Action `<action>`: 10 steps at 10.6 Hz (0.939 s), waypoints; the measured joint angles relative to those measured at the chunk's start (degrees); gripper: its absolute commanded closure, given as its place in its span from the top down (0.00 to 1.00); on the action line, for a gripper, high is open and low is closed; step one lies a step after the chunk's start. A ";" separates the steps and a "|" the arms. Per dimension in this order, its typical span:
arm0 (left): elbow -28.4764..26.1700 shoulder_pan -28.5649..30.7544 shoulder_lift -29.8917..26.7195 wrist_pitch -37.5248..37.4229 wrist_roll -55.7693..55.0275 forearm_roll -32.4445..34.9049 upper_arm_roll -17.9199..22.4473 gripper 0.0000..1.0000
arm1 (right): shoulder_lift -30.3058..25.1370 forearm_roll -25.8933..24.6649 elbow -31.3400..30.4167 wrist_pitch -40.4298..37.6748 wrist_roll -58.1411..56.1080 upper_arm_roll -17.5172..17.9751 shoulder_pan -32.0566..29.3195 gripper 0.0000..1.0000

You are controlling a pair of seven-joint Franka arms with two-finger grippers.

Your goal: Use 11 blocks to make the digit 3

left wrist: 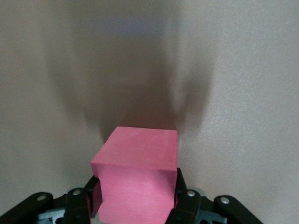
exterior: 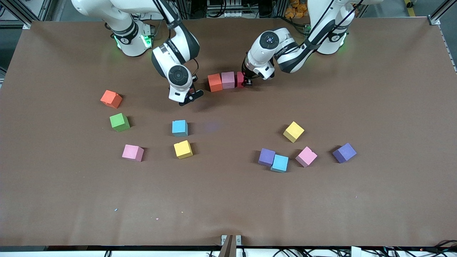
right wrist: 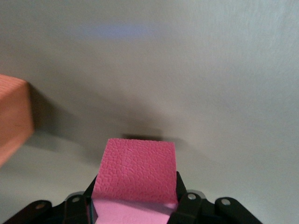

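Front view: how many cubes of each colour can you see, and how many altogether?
orange cube: 1
red cubes: 2
pink cubes: 3
light blue cubes: 2
yellow cubes: 2
purple cubes: 2
green cube: 1
Total: 13

The flat matte table surface (exterior: 228, 200) is uniform brown. Row of three foam cubes near the arms' bases: orange-red cube (exterior: 215, 82), dusty pink cube (exterior: 228, 80), red-pink cube (exterior: 240, 79). Loose cubes toward the right arm's end: orange (exterior: 111, 99), green (exterior: 119, 122), light blue (exterior: 179, 128), yellow (exterior: 183, 149), pink (exterior: 132, 152). Loose cubes toward the left arm's end: yellow (exterior: 294, 131), purple (exterior: 266, 157), light blue (exterior: 280, 163), pink (exterior: 306, 156), purple (exterior: 344, 152). Both arms are white with black joints; bases glow green. The right wrist view shows a pink pebble-textured cube (right wrist: 135, 170)
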 measured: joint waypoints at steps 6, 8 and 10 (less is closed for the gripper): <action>1.40 -9.63 -1.85 -0.05 -2.15 0.00 7.59 0.00 | -0.20 0.91 12.43 -12.51 0.31 -0.32 -8.10 0.17; 1.43 -9.79 -1.85 -0.05 -2.15 0.00 7.70 0.00 | -0.21 0.97 14.63 -13.18 0.31 -0.34 -8.50 0.17; 1.63 -10.06 -1.79 -0.06 -2.15 0.00 7.90 0.00 | -0.29 0.96 18.58 -14.67 1.48 -0.39 -8.60 0.17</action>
